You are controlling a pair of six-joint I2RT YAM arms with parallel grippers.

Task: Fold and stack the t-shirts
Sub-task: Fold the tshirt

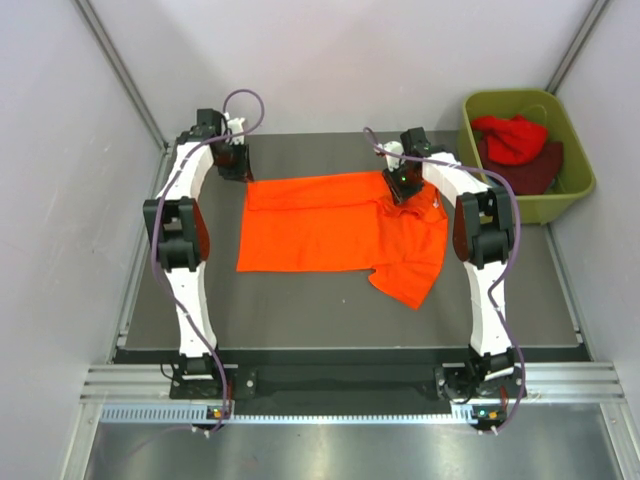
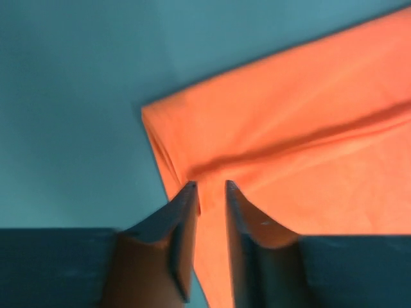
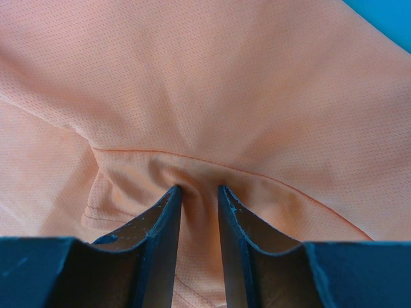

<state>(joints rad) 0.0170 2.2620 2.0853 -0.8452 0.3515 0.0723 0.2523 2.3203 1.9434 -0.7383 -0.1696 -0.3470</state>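
Pale walls (image 1: 330, 60) enclose a dark, matte counter (image 1: 300, 310), seen from overhead. On it lies the orange t-shirt (image 1: 330, 225), spread as a broad, smooth rectangle, its right end crumpled into a pointed flap. Left fingers (image 1: 236, 165) stand at its far left corner; right fingers (image 1: 403, 186) rest on its far right part. Only this view shows the olive-green tub (image 1: 580, 170), rigid and round-cornered, beside the counter's far right corner, holding a bunched red t-shirt (image 1: 512, 135) against a maroon t-shirt (image 1: 538, 172).

Left wrist view, blurred. Counter (image 2: 77, 96) reads teal. Orange t-shirt (image 2: 308, 141) shows a sharp corner and one long, soft crease running to the left fingers (image 2: 183, 221). These dark, tapered blades stand nearly together, with orange cloth visible in the narrow slit; whether they clamp the edge cannot be told.

Right wrist view. Orange t-shirt (image 3: 212, 83) nearly fills the frame; its fine mesh weave and a curved stitched seam appear here alone. Right fingers (image 3: 164, 224) stand part open over a puckered ridge of this cloth, folds radiating from the tips. Counter (image 3: 385, 16) shows as a sliver at top right.
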